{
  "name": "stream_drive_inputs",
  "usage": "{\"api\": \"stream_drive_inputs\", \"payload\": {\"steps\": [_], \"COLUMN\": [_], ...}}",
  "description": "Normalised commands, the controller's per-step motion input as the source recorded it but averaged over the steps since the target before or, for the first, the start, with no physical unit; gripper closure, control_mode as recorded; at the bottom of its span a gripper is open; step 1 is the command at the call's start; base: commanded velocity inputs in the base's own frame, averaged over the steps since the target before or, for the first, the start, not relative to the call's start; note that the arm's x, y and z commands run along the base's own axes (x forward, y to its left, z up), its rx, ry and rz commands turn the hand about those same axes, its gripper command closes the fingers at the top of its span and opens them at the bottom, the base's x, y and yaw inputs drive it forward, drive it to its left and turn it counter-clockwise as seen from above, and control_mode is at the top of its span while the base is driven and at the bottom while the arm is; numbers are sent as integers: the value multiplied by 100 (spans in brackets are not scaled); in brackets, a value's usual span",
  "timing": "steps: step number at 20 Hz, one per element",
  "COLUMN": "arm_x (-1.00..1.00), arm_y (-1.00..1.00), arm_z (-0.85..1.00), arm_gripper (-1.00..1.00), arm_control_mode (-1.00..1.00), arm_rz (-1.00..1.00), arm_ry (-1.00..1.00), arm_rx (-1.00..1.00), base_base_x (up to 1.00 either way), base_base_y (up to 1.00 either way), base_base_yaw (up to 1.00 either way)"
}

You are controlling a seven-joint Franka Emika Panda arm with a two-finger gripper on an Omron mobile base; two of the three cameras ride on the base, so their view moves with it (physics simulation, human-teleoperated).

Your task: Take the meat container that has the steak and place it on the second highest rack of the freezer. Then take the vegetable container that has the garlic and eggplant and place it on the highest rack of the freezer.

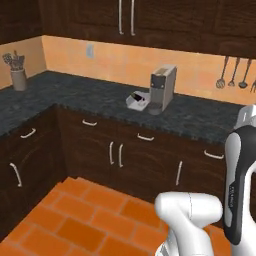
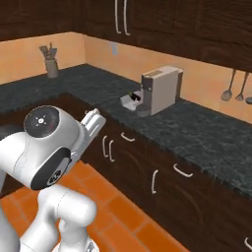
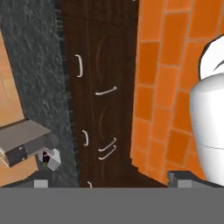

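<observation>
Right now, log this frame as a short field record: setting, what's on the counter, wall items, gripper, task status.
setting: corner kitchen, dark counter, dark wood cabinets, orange tile floor
on counter: grey coffee machine; utensil holder in the corner
wall: hanging utensils
gripper: fingertips wide apart in the hand view, holding nothing
task status: not begun; no freezer in view

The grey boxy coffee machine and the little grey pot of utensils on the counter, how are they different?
The grey boxy coffee machine is taller and square-edged; the small grey pot of utensils is round. The machine stands mid-counter with a white tray at its foot; the pot sits in the far left corner with tools sticking out of its top. Both stand upright on the dark speckled counter.
</observation>
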Motion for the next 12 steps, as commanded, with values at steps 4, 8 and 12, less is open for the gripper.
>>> {"api": "stream_drive_inputs", "payload": {"steps": [4,8,12], "arm_x": [0,0,0], "arm_y": [0,0,0], "arm_z": [0,0,0], "arm_gripper": [-100,-100,-100], "arm_control_mode": [100,100,100], "arm_rz": [0,0,0], "arm_ry": [0,0,0], "arm_rx": [0,0,0], "base_base_x": [100,100,96], "base_base_y": [100,96,97], "base_base_yaw": [-54,-57,-59]}}
